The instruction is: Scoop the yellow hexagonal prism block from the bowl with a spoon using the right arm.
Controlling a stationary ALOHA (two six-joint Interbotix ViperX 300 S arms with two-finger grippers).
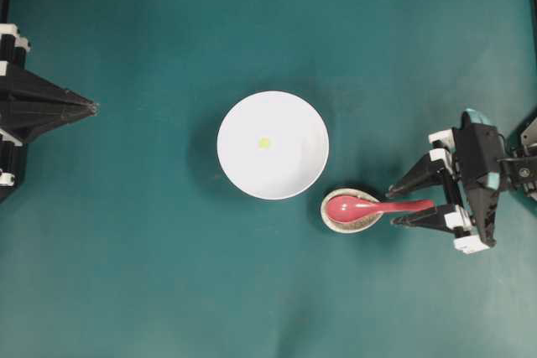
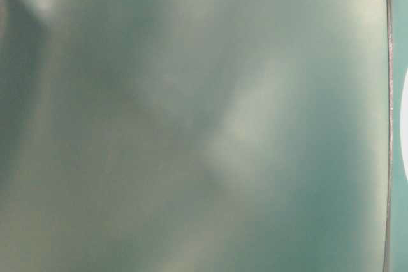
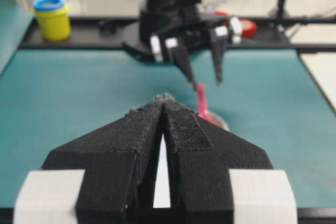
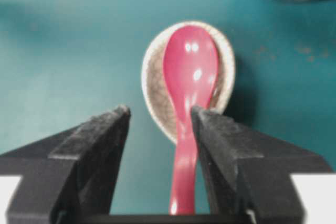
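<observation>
on the teal table mat (image 1: 126, 274), the tiny pale-yellow hexagonal block (image 1: 264, 143) lies in the white round bowl (image 1: 243, 169), while at the bowl's 4 o'clock the right gripper (image 1: 399, 205) stands spread wide around the handle of the glossy pink-red spoon (image 1: 361, 206) resting in a small speckled beige dish (image 1: 336, 222), and the left gripper (image 1: 91, 108) at 9 o'clock is clenched.

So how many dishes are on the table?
2: the white bowl at centre, holding the yellow block, and the small speckled dish to its lower right, under the spoon. None appear hidden.

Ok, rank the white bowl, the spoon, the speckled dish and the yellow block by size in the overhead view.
1. white bowl
2. spoon, longer than the dish is wide
3. speckled dish
4. yellow block, by far the smallest
</observation>
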